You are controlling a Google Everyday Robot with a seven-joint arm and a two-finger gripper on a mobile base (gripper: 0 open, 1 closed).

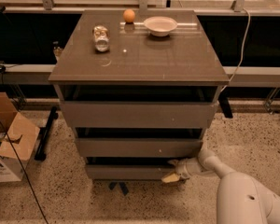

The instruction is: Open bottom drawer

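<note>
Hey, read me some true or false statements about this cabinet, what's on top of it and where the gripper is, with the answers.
1. The gripper is at the right end of the bottom drawer. True.
2. A white bowl sits on the cabinet top. True.
3. The orange lies inside the bowl. False: it sits on the cabinet top, just left of the bowl.
4. The can is on the floor. False: it is on the cabinet top, left of the orange.
</note>
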